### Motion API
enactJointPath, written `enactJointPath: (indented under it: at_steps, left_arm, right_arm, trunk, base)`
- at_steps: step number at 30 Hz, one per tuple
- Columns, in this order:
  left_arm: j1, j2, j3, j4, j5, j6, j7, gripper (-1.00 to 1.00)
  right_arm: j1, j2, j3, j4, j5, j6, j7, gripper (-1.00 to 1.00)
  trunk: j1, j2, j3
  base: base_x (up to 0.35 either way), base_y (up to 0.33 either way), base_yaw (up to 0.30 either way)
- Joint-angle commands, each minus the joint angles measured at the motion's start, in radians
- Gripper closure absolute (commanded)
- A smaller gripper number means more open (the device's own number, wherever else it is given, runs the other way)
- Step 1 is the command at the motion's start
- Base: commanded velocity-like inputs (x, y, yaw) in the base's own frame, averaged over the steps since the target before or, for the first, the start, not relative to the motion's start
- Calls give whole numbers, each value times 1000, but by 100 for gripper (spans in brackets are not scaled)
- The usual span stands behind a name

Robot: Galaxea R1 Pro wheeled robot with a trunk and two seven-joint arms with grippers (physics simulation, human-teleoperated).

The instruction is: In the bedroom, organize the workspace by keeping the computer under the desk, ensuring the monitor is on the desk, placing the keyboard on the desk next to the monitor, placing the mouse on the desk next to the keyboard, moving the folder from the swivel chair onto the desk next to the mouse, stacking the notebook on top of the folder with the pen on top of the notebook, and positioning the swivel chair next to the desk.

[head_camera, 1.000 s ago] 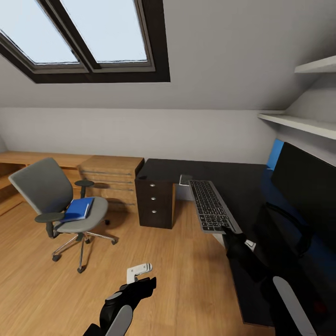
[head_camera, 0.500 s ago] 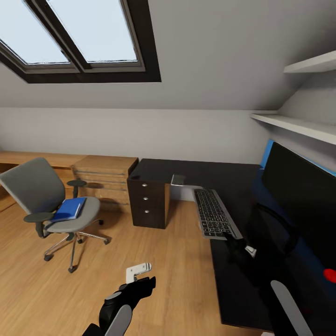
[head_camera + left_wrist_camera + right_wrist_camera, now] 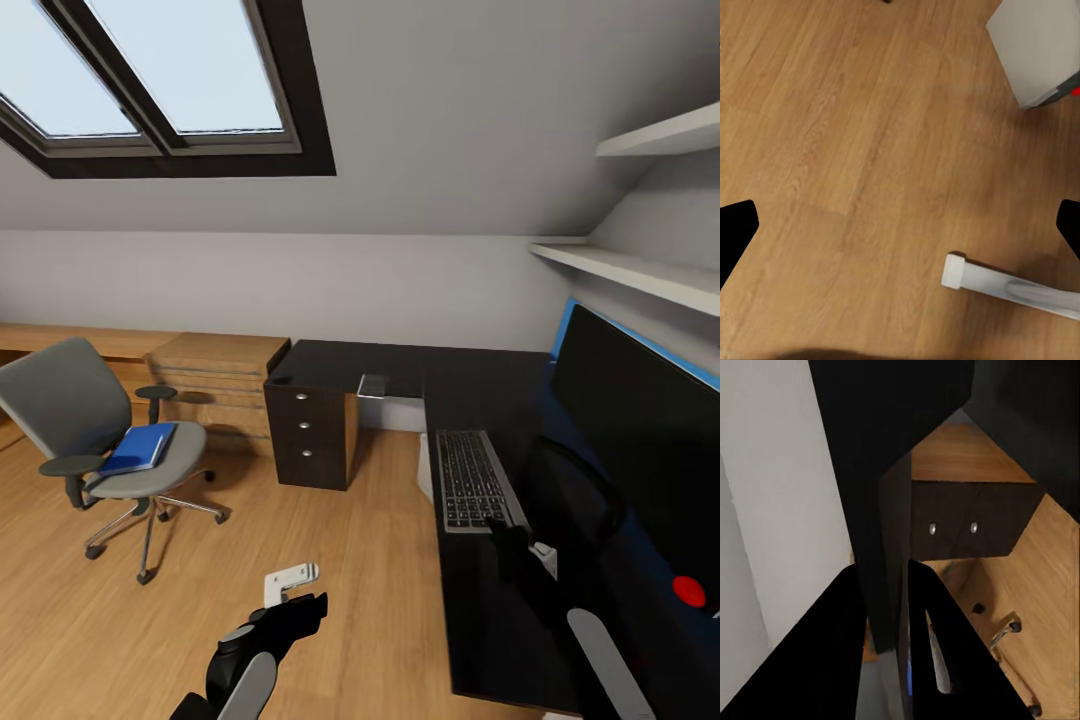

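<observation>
Right tool (image 3: pixel 510 535) grips the keyboard (image 3: pixel 470 480) on the tabletop (image 3: pixel 480 610) beside the monitor (image 3: pixel 640 450); left tool (image 3: pixel 300 600) open above the floor (image 3: pixel 380 600).

Monitor (image 3: pixel 640 440) cut off by edge.

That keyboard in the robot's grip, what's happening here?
The right gripper holds the keyboard by its near end, over the black desk in front of the monitor. The left gripper hangs open above the floor. The blue folder lies on the chair, apart from the desk.
</observation>
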Motion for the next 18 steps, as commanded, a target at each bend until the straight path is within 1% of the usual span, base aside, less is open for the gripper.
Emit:
enactJointPath:
  at_steps: [1, 6, 13, 18]
  left_arm:
    - [-1, 1, -1, -1, 9, 1, 10, -100]
    - [-1, 3, -1, -1, 9, -1, 10, -100]
    - [-1, 4, 0, -1, 9, -1, 11, -100]
    - [-1, 4, -1, -1, 9, -2, 12, -100]
  right_arm:
    - [-2, 0, -2, 6, -13, 5, 6, 100]
    - [-3, -1, -3, 30, -11, 5, 5, 100]
    - [-4, -6, -4, 35, -11, 4, 4, 100]
    - [-4, -13, -4, 35, -11, 4, 3, 100]
  trunk:
    - [0, -1, -1]
    - [0, -1, -1]
    - [0, -1, -1]
    - [0, -1, -1]
  base:
    - [0, -103, 0]
    - [0, -200, 0]
    - [0, -47, 0]
    - [0, -134, 0]
